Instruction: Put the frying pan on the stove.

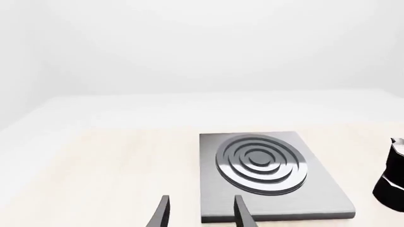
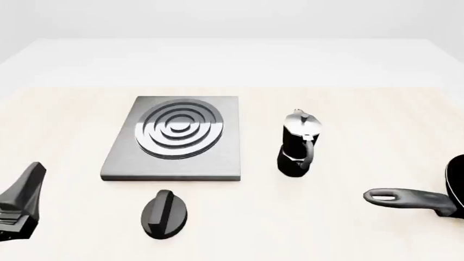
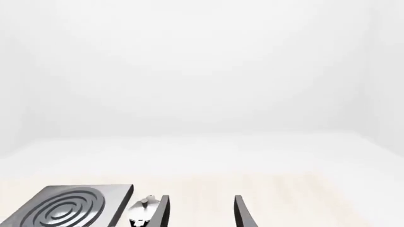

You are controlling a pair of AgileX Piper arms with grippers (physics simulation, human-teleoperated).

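Note:
The frying pan lies on the table at the right edge of the front view. Its long dark handle points left and most of its round black body is cut off by the frame. The stove, a grey slab with a ringed burner, lies left of centre; it also shows in the left wrist view and the right wrist view. My left gripper is open and empty, short of the stove's near edge, and shows low at the left of the front view. My right gripper is open and empty, and is out of the front view.
A black-and-silver moka pot stands upright between the stove and the pan; it also shows in the left wrist view. A small black oval knob lies in front of the stove.

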